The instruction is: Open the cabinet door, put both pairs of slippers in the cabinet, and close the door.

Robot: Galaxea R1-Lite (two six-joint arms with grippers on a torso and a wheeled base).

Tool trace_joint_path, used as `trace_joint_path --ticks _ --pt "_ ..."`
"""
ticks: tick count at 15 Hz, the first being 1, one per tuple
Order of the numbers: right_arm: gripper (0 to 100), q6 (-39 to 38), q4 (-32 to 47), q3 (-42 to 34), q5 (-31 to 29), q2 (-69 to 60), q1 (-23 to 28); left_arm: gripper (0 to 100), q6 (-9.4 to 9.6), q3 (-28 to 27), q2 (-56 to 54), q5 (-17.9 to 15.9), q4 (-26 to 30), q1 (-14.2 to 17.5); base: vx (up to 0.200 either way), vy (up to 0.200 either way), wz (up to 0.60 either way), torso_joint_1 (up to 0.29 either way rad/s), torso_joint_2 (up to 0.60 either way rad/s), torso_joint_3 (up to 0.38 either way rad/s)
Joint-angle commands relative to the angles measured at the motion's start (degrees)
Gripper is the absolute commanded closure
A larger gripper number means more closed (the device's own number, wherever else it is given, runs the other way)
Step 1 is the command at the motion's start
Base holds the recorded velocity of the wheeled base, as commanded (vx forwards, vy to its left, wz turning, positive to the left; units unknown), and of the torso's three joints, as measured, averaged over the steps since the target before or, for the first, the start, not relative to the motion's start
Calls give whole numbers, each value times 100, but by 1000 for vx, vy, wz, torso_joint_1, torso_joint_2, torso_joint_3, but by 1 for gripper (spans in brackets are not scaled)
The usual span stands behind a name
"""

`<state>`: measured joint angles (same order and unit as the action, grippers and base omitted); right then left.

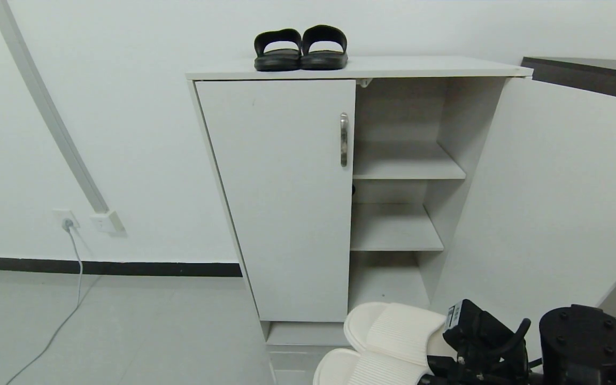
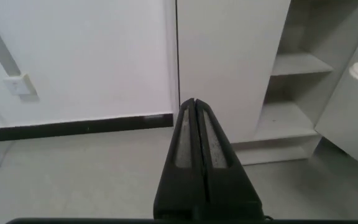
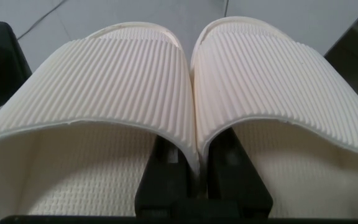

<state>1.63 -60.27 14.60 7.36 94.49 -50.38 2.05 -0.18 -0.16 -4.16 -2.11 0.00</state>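
Observation:
A white cabinet (image 1: 276,203) stands against the wall with its left door closed and its right door (image 1: 548,203) swung wide open. Two bare shelves (image 1: 404,160) and a bottom space show inside. A pair of black slippers (image 1: 301,49) sits on the cabinet top. My right gripper (image 3: 196,167) is shut on a pair of cream ribbed slippers (image 3: 191,93), pinching their inner sides together. It holds that pair (image 1: 388,342) low in front of the open compartment. My left gripper (image 2: 195,107) is shut and holds nothing, hanging over the floor left of the cabinet (image 2: 229,62).
A wall socket (image 1: 64,220) with a grey cable trailing onto the floor is at the left, below a slanted cable duct (image 1: 46,107). A dark table (image 1: 586,69) stands behind the open door. Bare floor lies left of the cabinet.

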Motion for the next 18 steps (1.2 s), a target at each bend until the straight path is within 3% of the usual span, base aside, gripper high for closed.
trace_joint_path --ticks 1,3,4,5,6,11,14,15,18 --pt "100 -5 -2 16 11 43 -15 100 129 18 16 91 97 -9 0 0 0 0 0 0" --pt "100 -5 -2 42 -7 43 -15 100 375 1 16 275 246 0 0 0 0 0 0 0" --pt "100 -23 -2 95 -86 52 -15 100 349 18 16 257 228 -9 0 0 0 0 0 0" --pt "100 -32 -2 166 -253 87 -24 100 138 18 16 310 228 -9 0 0 0 0 0 0" --pt "100 -75 -2 341 -525 175 -33 100 -205 9 16 319 228 -9 0 0 0 0 0 0" --pt "100 -866 7 1695 -2837 1186 -138 100 -249 9 16 398 228 -9 0 0 0 0 0 0" --pt "100 -1042 7 2433 -4603 1854 -130 100 -240 9 16 398 228 0 0 0 0 0 0 0" --pt "100 -1121 7 2653 -4937 1986 -130 100 -240 9 16 398 228 0 0 0 0 0 0 0" --pt "100 -1271 33 2846 -5008 2117 -33 100 -249 9 16 407 228 0 0 -67 0 -1 1 1"
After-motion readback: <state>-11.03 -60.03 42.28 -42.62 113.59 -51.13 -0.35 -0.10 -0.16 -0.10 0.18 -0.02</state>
